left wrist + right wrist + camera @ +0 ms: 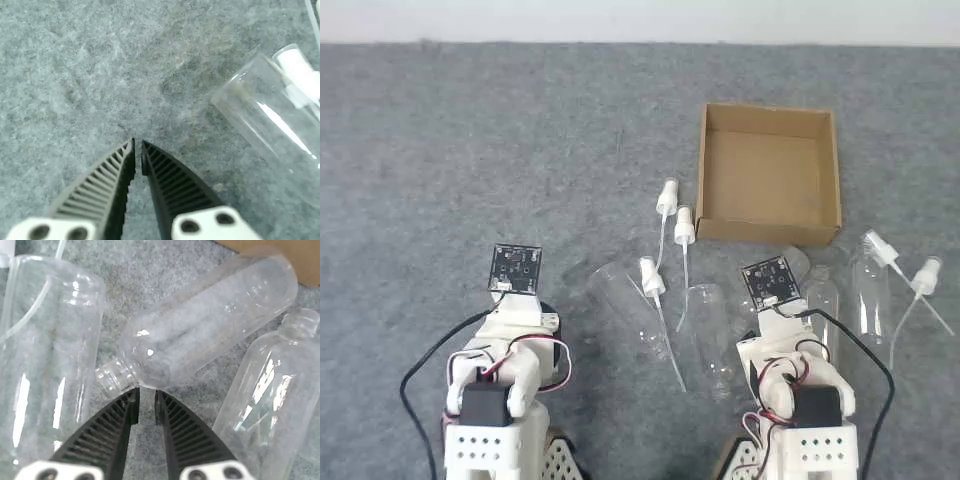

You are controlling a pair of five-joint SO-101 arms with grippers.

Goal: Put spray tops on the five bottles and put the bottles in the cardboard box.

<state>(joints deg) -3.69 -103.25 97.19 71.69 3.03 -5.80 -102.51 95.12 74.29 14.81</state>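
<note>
The five clear plastic bottles [712,340] lie on their sides on the grey table [470,150], none capped. Two are between the arms and three are on the right, close around the right arm and just near of the cardboard box [718,170]. The box sits far right of centre, open-topped with nothing inside. The five spray tops [684,228] are loose. Three lie in a cluster left of the box with their dip tubes trailing toward the near side, and two lie at the far right, one of them across a bottle. The bottles look light, thin-walled and slick, so they are likely to roll or skid when nudged and to dent under a hard squeeze. The stiffer shoulder or the threaded neck [111,376] seems the safer place to take hold, with the body steadied while a top is screwed on. The tops are small, and their thin tubes will probably bend, so the white head is the better part to grip. The left gripper [138,144] hangs over bare table with its fingers drawn almost together on nothing, and one bottle [260,130] lies just to its right. The right gripper [146,391] is likewise closed to a narrow slit and holds nothing, its tips just short of the neck of a bottle lying at an angle [210,325], with another bottle on either side.
</note>
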